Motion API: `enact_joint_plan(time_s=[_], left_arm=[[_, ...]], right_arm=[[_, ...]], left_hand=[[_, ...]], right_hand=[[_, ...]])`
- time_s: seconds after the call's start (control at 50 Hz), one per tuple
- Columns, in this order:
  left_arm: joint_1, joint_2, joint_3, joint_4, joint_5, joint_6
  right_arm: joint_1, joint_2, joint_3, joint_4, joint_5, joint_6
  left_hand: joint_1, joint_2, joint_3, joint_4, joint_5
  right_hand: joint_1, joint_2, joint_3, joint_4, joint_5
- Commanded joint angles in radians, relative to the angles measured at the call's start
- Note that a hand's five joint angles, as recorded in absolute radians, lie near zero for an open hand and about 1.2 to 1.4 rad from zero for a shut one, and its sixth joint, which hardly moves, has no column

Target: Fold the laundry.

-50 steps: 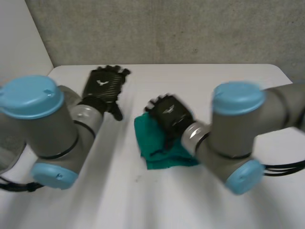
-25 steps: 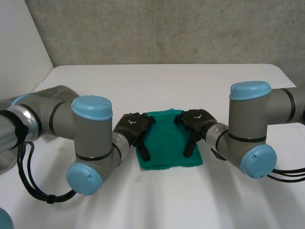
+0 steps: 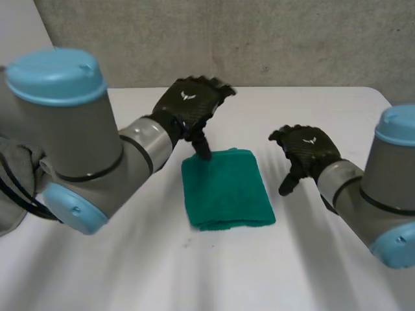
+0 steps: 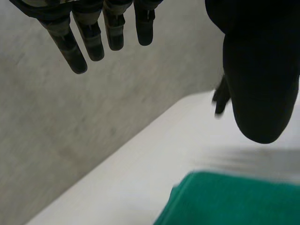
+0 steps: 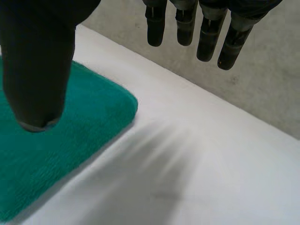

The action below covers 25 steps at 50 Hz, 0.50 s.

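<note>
A green cloth [image 3: 225, 189] lies folded into a neat rectangle in the middle of the white table [image 3: 311, 110]. My left hand [image 3: 189, 107] hovers above the cloth's far left corner, fingers straight and empty, thumb hanging down. My right hand [image 3: 306, 150] floats just right of the cloth, also open and holding nothing. In the left wrist view the cloth [image 4: 234, 201] lies below the thumb [image 4: 260, 79], with the fingers [image 4: 93, 33] spread. In the right wrist view the cloth's corner [image 5: 70, 136] sits under the thumb [image 5: 40, 61], and the fingers [image 5: 206, 28] hang straight.
A grey wall [image 3: 227, 39] runs behind the table's far edge. A grey bundle [image 3: 13, 188] sits at the left edge beside my left arm. Bare table lies in front of the cloth and to its right.
Both hands have lifted off the cloth and moved apart, the left up and back, the right out to the right. The cloth now lies flat and folded.
</note>
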Motion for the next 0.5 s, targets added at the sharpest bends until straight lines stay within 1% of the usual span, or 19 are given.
enact_joint_plan(time_s=[0.02,0.08,0.18,0.28,0.36,0.5], left_arm=[[0.032,0.065,0.010,-0.075,0.170,-0.007],[0.041,0.066,0.010,-0.097,0.193,-0.007],[0.041,0.066,0.007,-0.101,0.187,-0.008],[0.038,0.066,0.001,-0.100,0.182,-0.011],[0.038,0.065,-0.002,-0.098,0.182,-0.019],[0.037,0.065,-0.011,-0.097,0.162,-0.025]], right_arm=[[-0.007,-0.009,0.127,-0.020,-0.049,0.013],[-0.007,-0.007,0.167,-0.071,-0.101,0.007],[0.007,0.001,0.212,-0.152,-0.144,0.007],[0.028,0.042,0.212,-0.200,-0.138,0.005],[0.056,0.086,0.195,-0.224,-0.135,-0.007],[0.053,0.088,0.204,-0.244,-0.109,0.071]], left_hand=[[-0.018,-0.028,-0.033,-0.029,-0.049],[-0.018,-0.028,-0.033,-0.029,-0.049],[-0.018,-0.028,-0.033,-0.029,-0.049],[-0.018,-0.028,-0.033,-0.029,-0.049],[-0.018,-0.028,-0.033,-0.029,-0.049],[-0.018,-0.028,-0.033,-0.029,-0.049]], right_hand=[[-0.026,-0.046,-0.040,-0.057,-0.067],[-0.026,-0.046,-0.040,-0.057,-0.067],[0.014,-0.006,-0.001,-0.017,-0.028],[0.061,0.041,0.046,0.030,0.019],[0.193,0.173,0.178,0.162,0.151],[0.243,0.223,0.228,0.212,0.201]])
